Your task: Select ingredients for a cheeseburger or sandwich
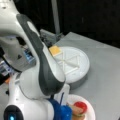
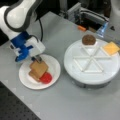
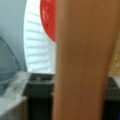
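On the white paper plate (image 2: 53, 65) at a front view's left lies the sandwich: a tan bread square (image 2: 39, 68) tilted over a lower bread square (image 2: 32, 74), with the red tomato (image 2: 46, 78) beside them. My gripper (image 2: 37, 59) sits at the top bread's upper edge, shut on it. In the wrist view that bread (image 3: 82, 62) fills the middle, with the tomato (image 3: 48, 20) and plate (image 3: 37, 50) behind. The brown patty (image 2: 88, 40) and yellow cheese (image 2: 111, 48) lie in the divided white tray (image 2: 75, 75). My arm hides most of the plate (image 1: 90, 112) in a front view.
The round tray (image 1: 80, 72) with wedge compartments stands to the right of the plate, close beside it. A small orange object (image 2: 81, 28) and grey equipment (image 2: 92, 15) sit at the table's back. A dark perforated surface (image 2: 15, 107) borders the table at bottom left.
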Tool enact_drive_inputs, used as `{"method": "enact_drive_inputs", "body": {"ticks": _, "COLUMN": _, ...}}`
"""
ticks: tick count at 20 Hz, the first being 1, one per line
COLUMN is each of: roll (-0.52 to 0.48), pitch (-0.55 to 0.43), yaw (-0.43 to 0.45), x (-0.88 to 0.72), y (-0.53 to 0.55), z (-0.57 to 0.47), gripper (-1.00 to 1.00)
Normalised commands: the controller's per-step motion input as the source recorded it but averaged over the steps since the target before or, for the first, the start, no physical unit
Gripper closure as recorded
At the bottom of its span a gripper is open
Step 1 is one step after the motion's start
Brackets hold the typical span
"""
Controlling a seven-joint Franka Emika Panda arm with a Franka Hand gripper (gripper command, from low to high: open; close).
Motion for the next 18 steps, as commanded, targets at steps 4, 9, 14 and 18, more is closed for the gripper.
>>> {"method": "enact_drive_inputs", "body": {"ticks": 4, "roll": -0.289, "pitch": -0.039, "yaw": -0.075, "x": -0.18, "y": 0.21, "z": 0.05, "gripper": -1.0}}
{"method": "enact_drive_inputs", "body": {"ticks": 9, "roll": -0.275, "pitch": -0.037, "yaw": -0.046, "x": -0.2, "y": 0.13, "z": 0.05, "gripper": -1.0}}
{"method": "enact_drive_inputs", "body": {"ticks": 14, "roll": -0.236, "pitch": -0.024, "yaw": -0.003, "x": -0.22, "y": 0.06, "z": 0.06, "gripper": -1.0}}
{"method": "enact_drive_inputs", "body": {"ticks": 18, "roll": -0.201, "pitch": -0.013, "yaw": 0.0, "x": -0.25, "y": 0.07, "z": 0.1, "gripper": -1.0}}
